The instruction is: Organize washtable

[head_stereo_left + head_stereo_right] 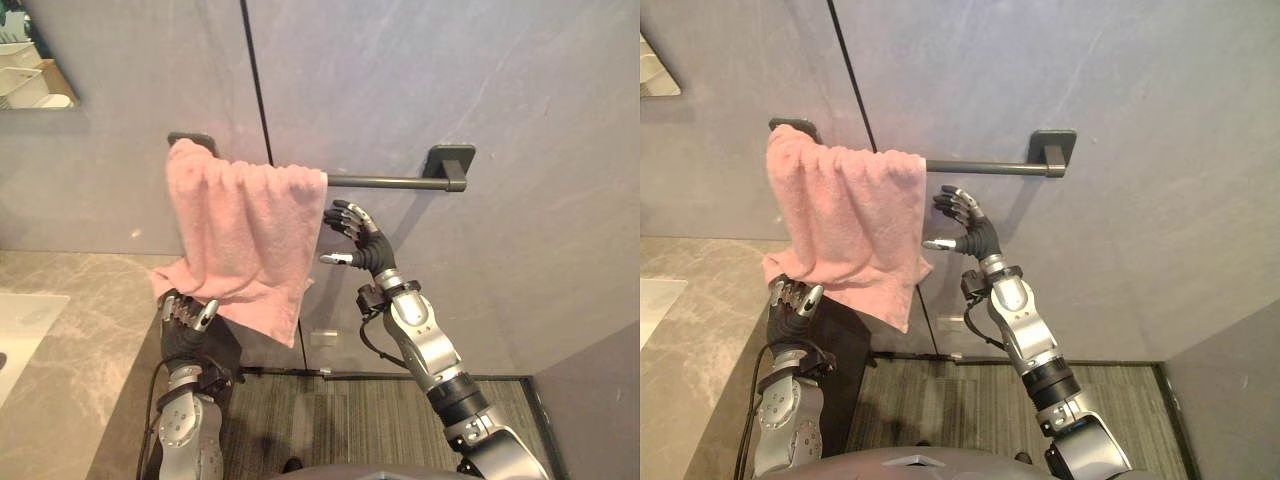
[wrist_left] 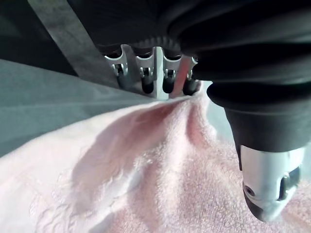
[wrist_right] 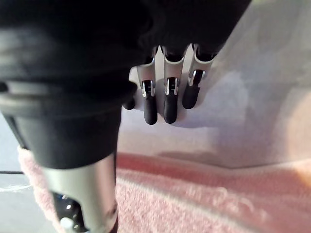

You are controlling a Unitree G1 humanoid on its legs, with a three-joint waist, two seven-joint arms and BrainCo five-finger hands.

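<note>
Towel: we see the pink towel (image 1: 245,235) draped over the left end of the dark wall bar (image 1: 385,182), bunched on top. It hangs down to an uneven lower hem.
Towel edges: its right edge falls straight from the bar. The lower left corner is drawn outward over the stone counter's (image 1: 70,340) edge.
Bar: the right stretch runs bare to the right bracket (image 1: 450,160). The left bracket (image 1: 192,140) peeks out behind the towel's top.
Right hand: our right hand (image 1: 358,238) is raised under the bare bar, just beside the towel's right edge. Its fingers (image 3: 169,104) are straight and spread, the thumb is apart, and nothing is in its grasp.
Left hand: our left hand (image 1: 188,318) is up at the towel's lower left corner. The fingertips (image 2: 146,80) meet a raised fold of cloth and the thumb (image 2: 267,179) stands off over the towel. The fingers are spread and do not pinch the fold.
Open room: bare grey wall (image 1: 500,90) lies to the right of and below the bar. Striped floor (image 1: 340,410) is open between the arms.
Left limit: the counter and a pale basin (image 1: 20,330).
</note>
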